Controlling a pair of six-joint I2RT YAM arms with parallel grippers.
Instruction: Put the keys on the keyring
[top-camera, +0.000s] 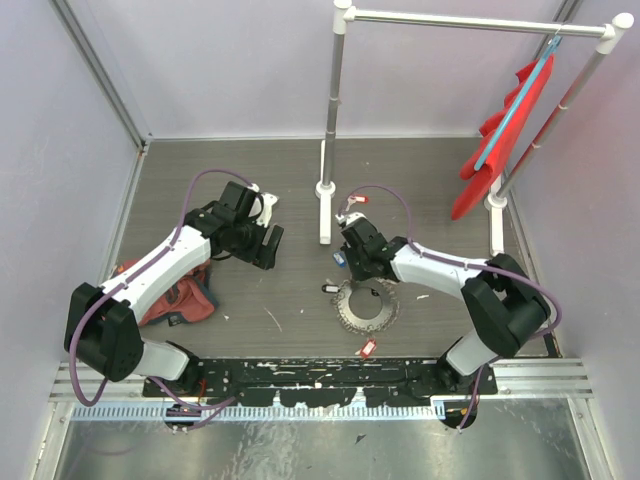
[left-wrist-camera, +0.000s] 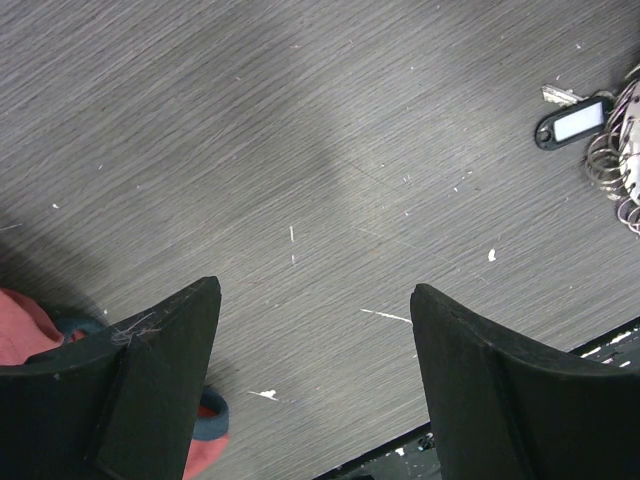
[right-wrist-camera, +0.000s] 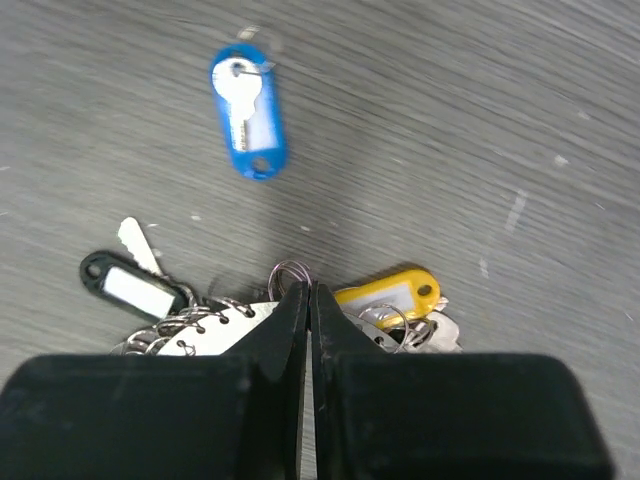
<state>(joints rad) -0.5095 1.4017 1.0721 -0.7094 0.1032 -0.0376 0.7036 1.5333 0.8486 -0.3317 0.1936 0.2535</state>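
Tabletop (top-camera: 250, 180) of grey wood grain, with the keyring (top-camera: 352, 320) lying flat toward the near edge, well to the left of the right arm's base. Left gripper (left-wrist-camera: 312, 290) well to the left of the keyring, hovering over bare table, fingers spread wide with nothing between them. Right gripper (right-wrist-camera: 308, 292) directly over the keyring's far rim, fingers pressed flat together, tips meeting a small wire loop (right-wrist-camera: 292, 270) of the coil; whether nipped or only touched, cannot tell. Yellow-tagged key (right-wrist-camera: 388, 296) and black-tagged key (right-wrist-camera: 128, 284) lying against the keyring's far rim on either side of those tips, seemingly caught among its coils. Blue-tagged key (right-wrist-camera: 247, 112) loose, a little beyond the keyring's far rim. Red-tagged key (top-camera: 367, 348) loose, just on the near side of the keyring.

Judged step: parting a coil to take a loose key. To do it well: hold the loop firmly but lift only slightly, keeping the rest of the keyring flat and the keys already there unmoved. Bring the wide-open left gripper across to the blue-tagged key, take it by the plastic tag, leaving the key's head free, and feed it onto the wire end at a shallow angle.

No brand seen anywhere. White insert in each tag's window, blank so far as visible; no writing readable.
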